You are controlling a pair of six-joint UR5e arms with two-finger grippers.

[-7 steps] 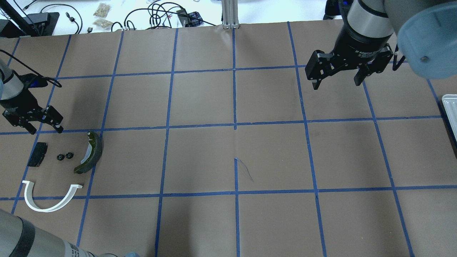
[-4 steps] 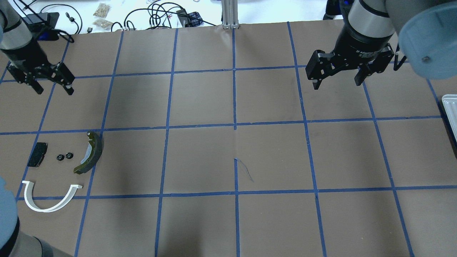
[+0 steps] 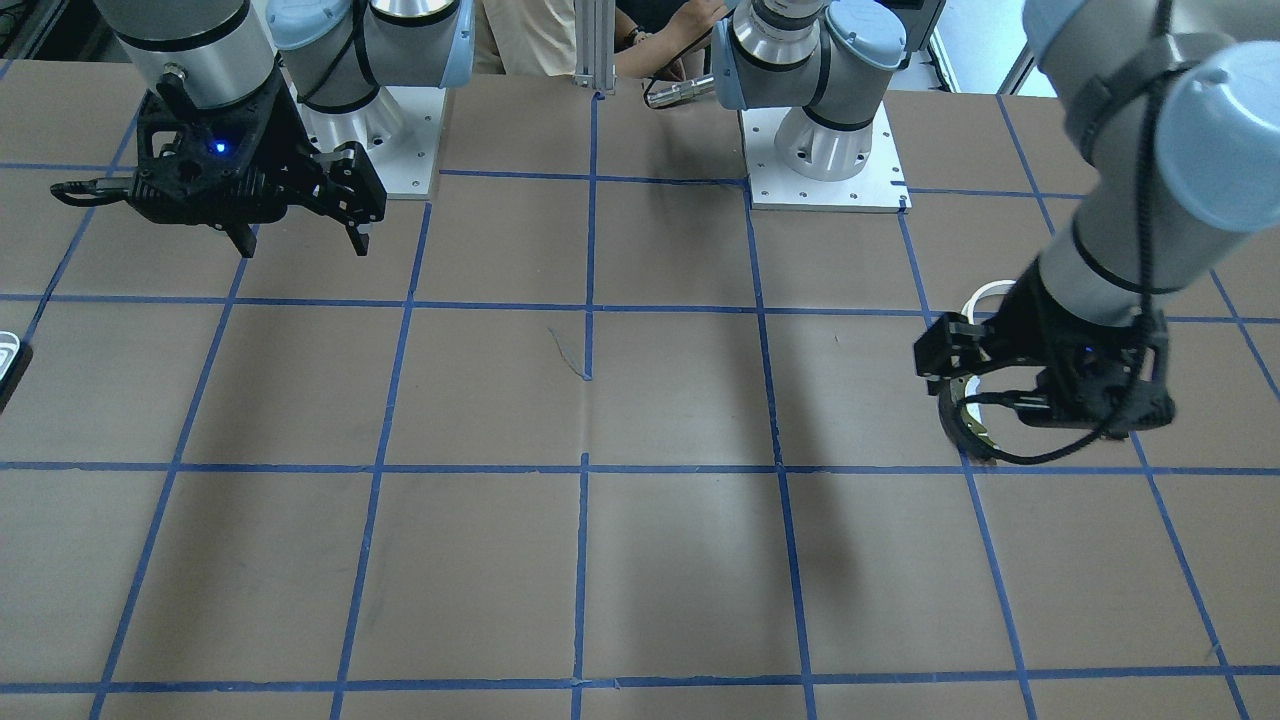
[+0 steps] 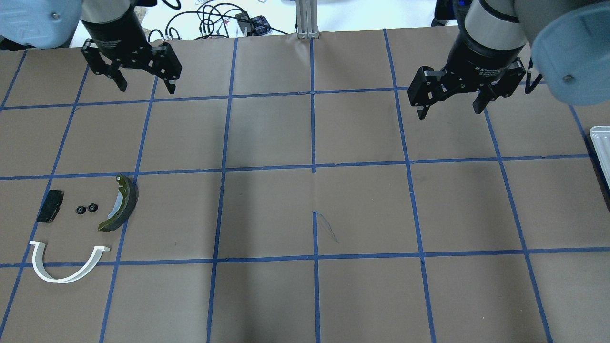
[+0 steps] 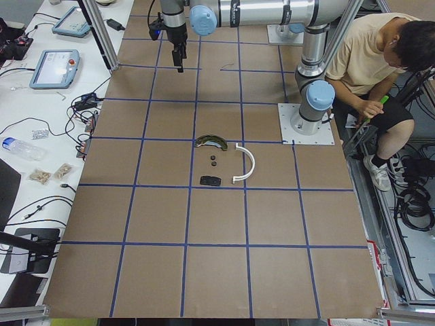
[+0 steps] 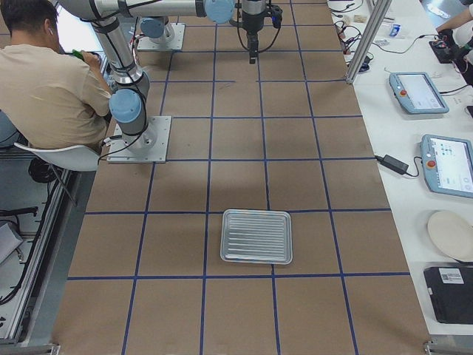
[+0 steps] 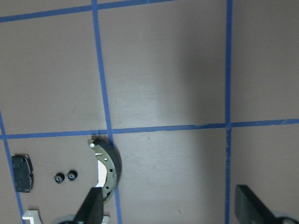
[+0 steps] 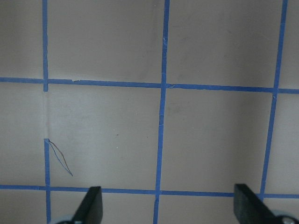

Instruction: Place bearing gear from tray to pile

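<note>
Bearing gears, two small black rings, are lying side by side on the table in the overhead view. They are sitting just beside the olive-grey brake shoe, between it and the black pad. The white arch is lying near the brake shoe on the robot's side, completing the pile. The left gripper is hanging beyond the brake shoe, jaws spread wide and holding nothing. The right gripper is hanging well apart from it, equally spread and empty. Only a corner of the tray is showing here.

In the front-facing view the left gripper is covering most of the pile. Just an edge of the brake shoe and a sliver of the arch are peeking out, and the gears are hiding behind it.

The exterior left view is showing the whole pile unobstructed, with the gears as two dark dots.

The exterior right view alone is showing the full tray, silver and ribbed.

The left wrist view is looking down on the brake shoe, the gears appearing just beside it as dark rings with lighter centres.

The right wrist view is showing wide-set fingers over blue tape lines.
</note>
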